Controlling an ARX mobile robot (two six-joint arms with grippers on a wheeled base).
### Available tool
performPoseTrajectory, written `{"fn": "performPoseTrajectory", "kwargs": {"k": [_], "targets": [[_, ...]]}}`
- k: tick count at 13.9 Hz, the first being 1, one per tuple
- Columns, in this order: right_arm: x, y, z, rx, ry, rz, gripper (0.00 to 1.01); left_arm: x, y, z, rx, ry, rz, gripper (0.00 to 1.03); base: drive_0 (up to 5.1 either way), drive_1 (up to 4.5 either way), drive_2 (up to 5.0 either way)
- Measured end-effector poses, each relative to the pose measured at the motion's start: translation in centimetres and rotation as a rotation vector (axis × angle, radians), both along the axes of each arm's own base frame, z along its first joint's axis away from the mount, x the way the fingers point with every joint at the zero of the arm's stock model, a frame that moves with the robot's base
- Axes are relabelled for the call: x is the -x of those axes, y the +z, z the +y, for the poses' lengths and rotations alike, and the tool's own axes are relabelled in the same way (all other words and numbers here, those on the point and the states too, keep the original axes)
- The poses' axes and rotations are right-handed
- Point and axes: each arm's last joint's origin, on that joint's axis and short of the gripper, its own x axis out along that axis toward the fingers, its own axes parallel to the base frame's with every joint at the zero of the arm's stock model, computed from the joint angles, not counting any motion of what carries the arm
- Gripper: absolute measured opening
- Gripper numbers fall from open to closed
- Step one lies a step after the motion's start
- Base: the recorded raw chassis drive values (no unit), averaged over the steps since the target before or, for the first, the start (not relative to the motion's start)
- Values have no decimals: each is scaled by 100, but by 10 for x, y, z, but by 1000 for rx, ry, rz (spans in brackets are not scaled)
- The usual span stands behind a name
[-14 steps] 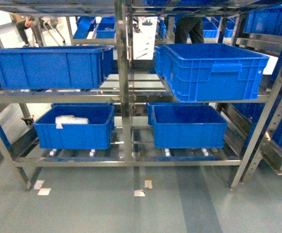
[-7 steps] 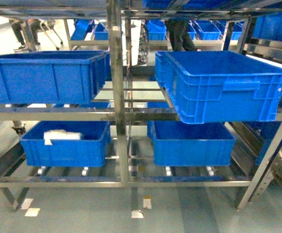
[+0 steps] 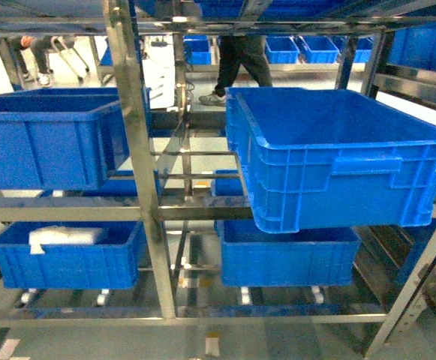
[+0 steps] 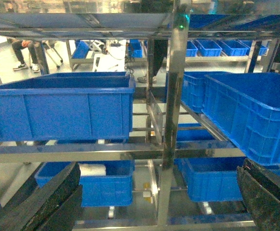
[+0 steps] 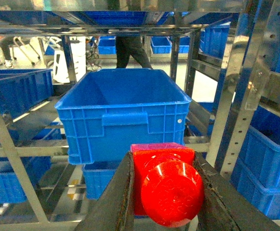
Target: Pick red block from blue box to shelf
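Note:
The red block, glossy with its round stud facing the camera, is clamped between the dark fingers of my right gripper in the right wrist view. It hangs in the air in front of the shelf, just below a large dark blue crate on the middle tier. My left gripper stands wide open with nothing between its fingers, facing a shelf post. Neither gripper shows in the head view. The blue box is out of view.
The steel shelf holds dark blue crates: one at left, one overhanging the front rail at right, two below, the left with a white bundle. A person stands behind the rack.
The head view has closed in on the shelf. The centre post has slid left in the picture and the right middle crate looms larger and nearer.

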Motion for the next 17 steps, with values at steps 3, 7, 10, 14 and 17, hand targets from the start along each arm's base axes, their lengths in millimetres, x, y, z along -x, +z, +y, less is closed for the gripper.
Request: {"fn": "performPoseTrajectory", "kwargs": {"k": [3, 7, 10, 14, 17], "targets": [[0, 0, 0, 0, 0, -1, 26, 0, 0, 0, 0, 0, 0, 98, 5, 428, -418], [0, 0, 0, 0, 0, 0, 26, 0, 0, 0, 0, 1, 2, 98, 0, 423, -422], [0, 0, 0, 0, 0, -1, 26, 0, 0, 0, 0, 2, 2, 98, 7, 429, -416], [0, 0, 0, 0, 0, 3, 26, 0, 0, 0, 0, 1, 2, 98, 0, 0, 0], [0, 0, 0, 0, 0, -1, 26, 0, 0, 0, 0, 1, 2, 98, 0, 0, 0]]}}
